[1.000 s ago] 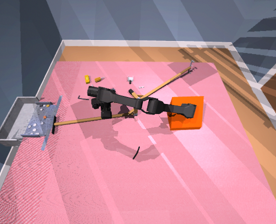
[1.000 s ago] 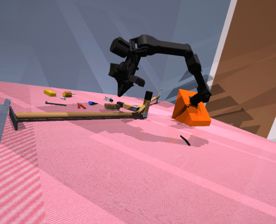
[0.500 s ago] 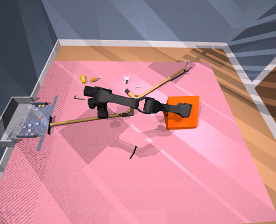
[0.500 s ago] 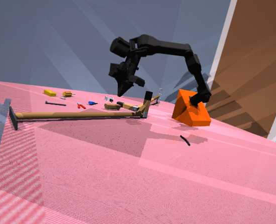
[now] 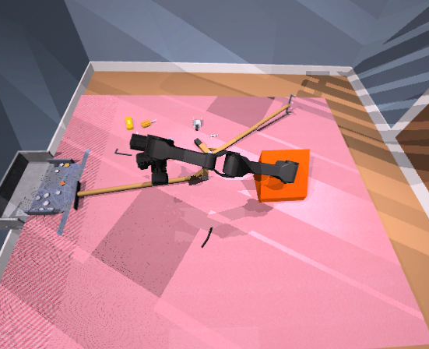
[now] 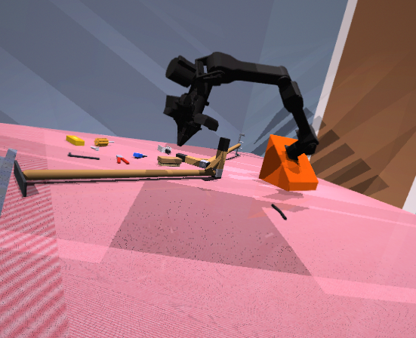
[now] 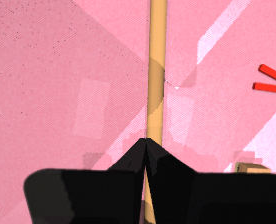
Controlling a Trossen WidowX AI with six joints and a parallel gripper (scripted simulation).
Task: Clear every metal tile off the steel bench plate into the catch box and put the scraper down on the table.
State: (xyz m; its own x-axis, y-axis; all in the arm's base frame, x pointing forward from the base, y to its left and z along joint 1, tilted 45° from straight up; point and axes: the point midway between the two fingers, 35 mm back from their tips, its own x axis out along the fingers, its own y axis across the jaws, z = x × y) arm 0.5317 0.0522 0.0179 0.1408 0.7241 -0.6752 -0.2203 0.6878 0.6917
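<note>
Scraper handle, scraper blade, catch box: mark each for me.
Scraper handle (image 5: 114, 189): top view, mid-shaft of the long wooden pole.
Scraper blade (image 5: 76, 195): top view, middle of the dark crossbar at the pole's end.
Catch box (image 5: 5, 175): top view, dark inner floor of the grey box.

Tan scraper (image 5: 134, 188), black gripper (image 6: 186, 136), pink table (image 5: 254, 273), orange block (image 5: 283, 175).

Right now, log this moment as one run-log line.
gripper: shut, empty, above the scraper handle | long scraper: flat on table, blade at plate edge | metal tiles: on bench plate | catch box: no tiles seen inside
</note>
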